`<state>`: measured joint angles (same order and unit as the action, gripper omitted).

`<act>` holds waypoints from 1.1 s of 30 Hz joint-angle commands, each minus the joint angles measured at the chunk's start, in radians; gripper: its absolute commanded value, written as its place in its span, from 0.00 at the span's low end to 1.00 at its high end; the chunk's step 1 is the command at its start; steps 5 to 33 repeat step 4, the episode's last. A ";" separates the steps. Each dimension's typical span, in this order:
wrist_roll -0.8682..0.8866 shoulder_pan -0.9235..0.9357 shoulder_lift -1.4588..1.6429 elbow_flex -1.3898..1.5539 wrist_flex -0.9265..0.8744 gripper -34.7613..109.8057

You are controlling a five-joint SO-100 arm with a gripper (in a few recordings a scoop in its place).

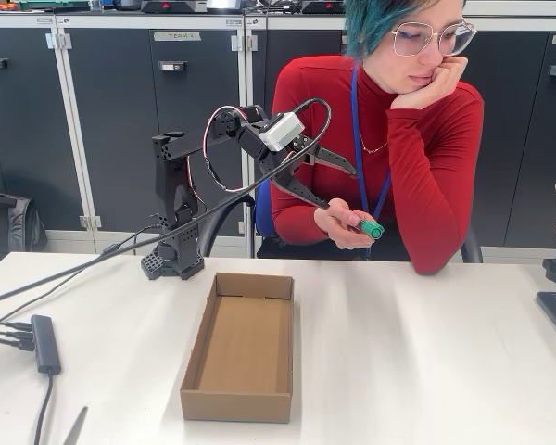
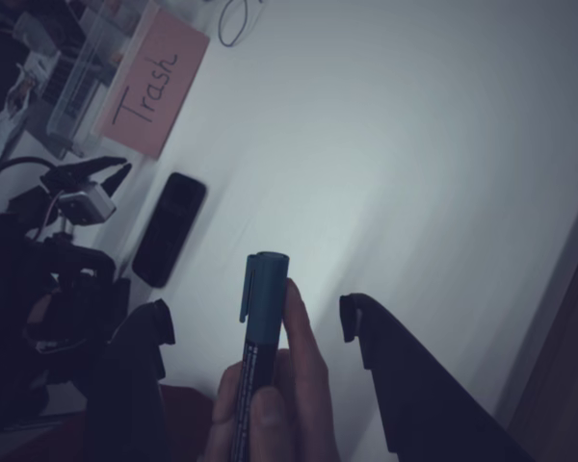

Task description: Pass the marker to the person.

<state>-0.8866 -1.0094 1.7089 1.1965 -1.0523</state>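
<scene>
Nearest the lens in the fixed view sits an open cardboard box on the white table, its long side running away from the camera. Left of it, a cable hub lies on the tabletop with leads trailing off the left edge.

Behind the box stands the black arm, base at the table's far edge, reaching right toward the person, who sits behind the table in a red top, chin propped on one fist. Their other hand holds the marker, its green end pointing toward the camera. That hand is just below and right of the gripper, whose jaws stand spread apart and hold nothing; the lower finger's tip is close beside the hand.

From the wrist view, both dark fingers frame the hand with clear gaps on either side. Between them the marker stands upright in the person's grip, cap uppermost, touching neither finger. Beyond it a dark phone and a pink card marked "Trash" lie on the table.
</scene>
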 commanded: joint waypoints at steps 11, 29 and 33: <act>-0.014 0.005 0.072 -0.040 0.029 0.52; -0.014 0.005 0.072 -0.040 0.029 0.52; -0.014 0.005 0.072 -0.040 0.029 0.52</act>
